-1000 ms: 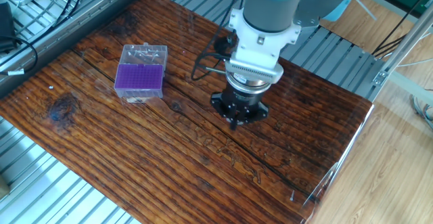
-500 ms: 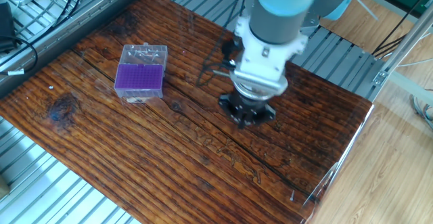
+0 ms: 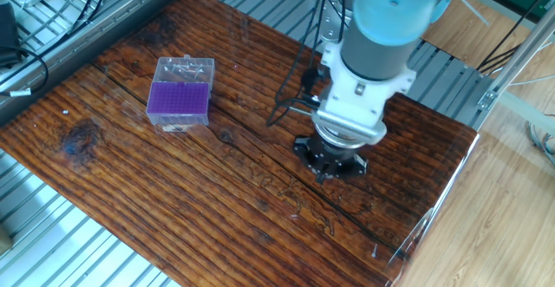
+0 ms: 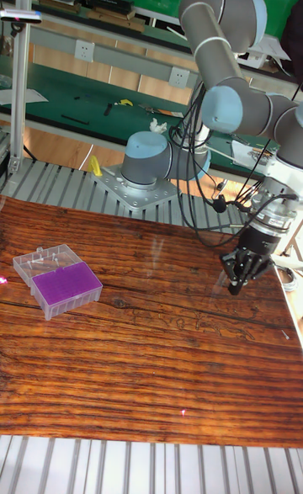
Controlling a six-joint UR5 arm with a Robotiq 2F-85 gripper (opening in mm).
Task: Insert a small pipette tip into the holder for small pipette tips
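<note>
The holder for small pipette tips [image 3: 179, 101] is a small clear box with a purple grid top, standing on the left part of the wooden table [image 3: 173, 200]. In the tall fixed view the holder [image 4: 69, 285] has its clear lid folded open behind it. My gripper [image 3: 328, 172] points straight down close over the wood, well to the right of the holder. The gripper [image 4: 234, 285] shows there as a dark tapering shape, and the gap between its fingers cannot be made out. I cannot pick out a small pipette tip with certainty. A tiny pale sliver [image 3: 375, 251] lies near the table's right front edge.
Black cables [image 3: 290, 105] hang from the arm's wrist just left of the gripper. Ribbed metal surfaces [image 3: 78, 244] lie behind and in front of the table. The table's right edge [image 3: 442, 200] runs close to the gripper.
The arm has carried the gripper to the right and towards the table's front right edge. The holder has not moved.
</note>
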